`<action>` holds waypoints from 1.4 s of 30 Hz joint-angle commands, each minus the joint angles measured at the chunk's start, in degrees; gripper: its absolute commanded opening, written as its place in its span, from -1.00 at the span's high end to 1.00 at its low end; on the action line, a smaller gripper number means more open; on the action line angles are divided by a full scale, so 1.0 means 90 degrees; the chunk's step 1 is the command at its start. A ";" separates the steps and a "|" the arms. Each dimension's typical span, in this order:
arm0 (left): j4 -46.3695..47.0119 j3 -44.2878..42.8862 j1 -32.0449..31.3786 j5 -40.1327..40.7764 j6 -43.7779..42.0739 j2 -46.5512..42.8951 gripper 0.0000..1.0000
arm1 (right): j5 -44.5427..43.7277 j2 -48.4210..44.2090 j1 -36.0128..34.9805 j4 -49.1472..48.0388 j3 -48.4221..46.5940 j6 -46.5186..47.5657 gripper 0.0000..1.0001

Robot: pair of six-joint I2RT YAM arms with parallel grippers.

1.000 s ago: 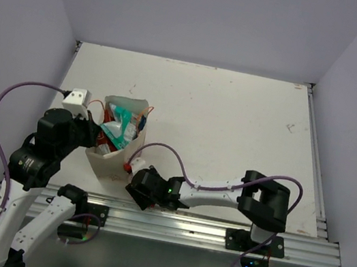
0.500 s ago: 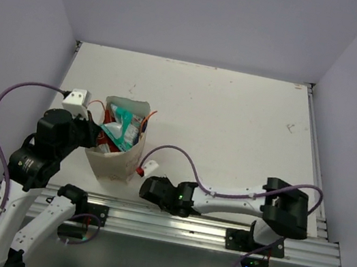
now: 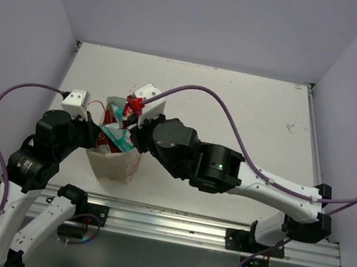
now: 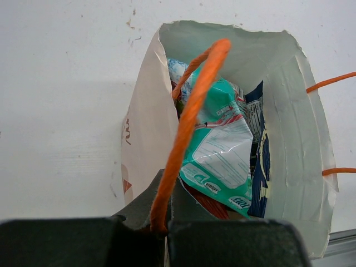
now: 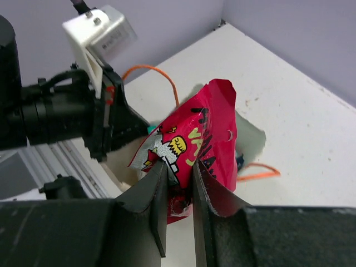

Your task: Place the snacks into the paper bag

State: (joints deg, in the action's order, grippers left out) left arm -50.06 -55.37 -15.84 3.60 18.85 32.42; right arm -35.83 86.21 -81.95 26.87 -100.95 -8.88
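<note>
The tan paper bag (image 3: 115, 163) stands upright at the near left of the table. My left gripper (image 3: 90, 134) is shut on its orange string handle (image 4: 186, 119) at the bag's left rim (image 4: 143, 125). Inside lie a teal-and-white packet (image 4: 220, 153), a dark blue packet (image 4: 259, 161) and part of a red one (image 4: 210, 203). My right gripper (image 5: 179, 179) is shut on a medium red packet (image 5: 197, 142) with a cartoon figure. It holds the packet (image 3: 131, 105) just above the bag's open mouth (image 5: 250, 132). The right gripper (image 3: 133, 113) reaches in from the right.
The right arm (image 3: 253, 178) stretches high across the table's front half from its base at the near right. The left arm's wrist camera (image 5: 100, 32) sits close beside the red packet. The bag's other handle (image 5: 257, 170) hangs over its right side. Walls enclose the table.
My right gripper has risen from table level by the bag's near right corner to above the bag's mouth, carrying the red packet. The left gripper has kept hold of the handle.
</note>
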 commanded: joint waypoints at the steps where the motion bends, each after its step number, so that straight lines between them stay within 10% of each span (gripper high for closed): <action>1: 0.0035 -0.0039 -0.0047 -0.0136 -0.0005 -0.0048 1.00 | 0.0475 0.1159 0.0111 -0.0193 -0.0657 0.0938 1.00; 8: 0.0035 -0.0068 -0.0047 -0.0107 0.0005 -0.0048 1.00 | 0.0720 0.1856 0.0492 -0.0261 -0.1050 0.0851 1.00; 14: 0.0045 -0.0058 -0.0047 -0.0097 0.0015 -0.0067 1.00 | 0.0516 0.1739 0.0825 0.0040 -0.1195 0.0674 -0.94; 42: 0.0055 -0.0039 -0.0047 -0.0058 0.0034 -0.0087 1.00 | 0.0397 0.0459 0.1400 -0.0496 0.1353 -0.1151 -0.92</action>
State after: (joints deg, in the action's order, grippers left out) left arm -50.06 -55.37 -15.84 3.64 18.87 32.21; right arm -33.32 89.73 -69.89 26.83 -89.34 -16.47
